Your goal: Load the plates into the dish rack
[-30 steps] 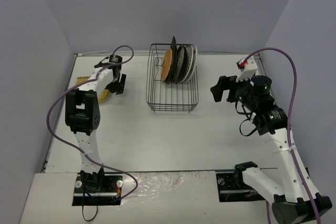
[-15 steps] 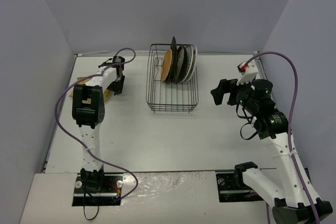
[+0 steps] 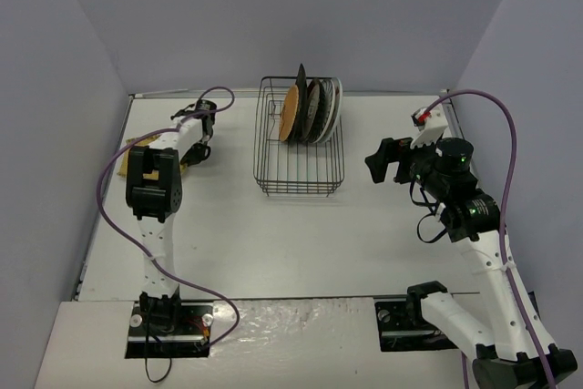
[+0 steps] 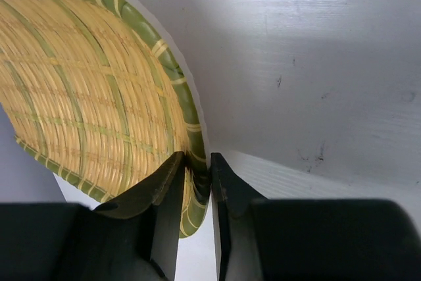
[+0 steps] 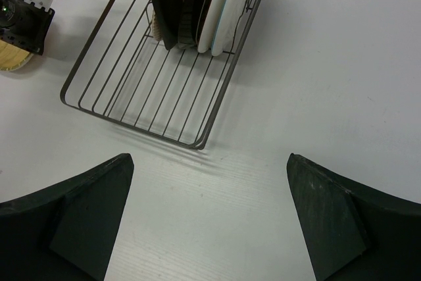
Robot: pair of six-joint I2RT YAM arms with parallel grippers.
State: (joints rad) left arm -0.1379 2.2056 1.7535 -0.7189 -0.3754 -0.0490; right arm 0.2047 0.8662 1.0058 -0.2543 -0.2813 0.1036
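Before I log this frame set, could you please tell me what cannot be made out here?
- Left wrist view: yellow-green plate is cut off by the top and left edges.
- Top view: that plate is almost wholly hidden by the left arm.
- Top and right wrist views: racked plates overlap in the dish rack, so their count is unclear. The right wrist frame crops their tops.

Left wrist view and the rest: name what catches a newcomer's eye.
The left gripper pinches the rim of a woven yellow-green plate at the far left. In the middle, the wire dish rack holds plates upright at its far end, and the right gripper hangs open to its right.
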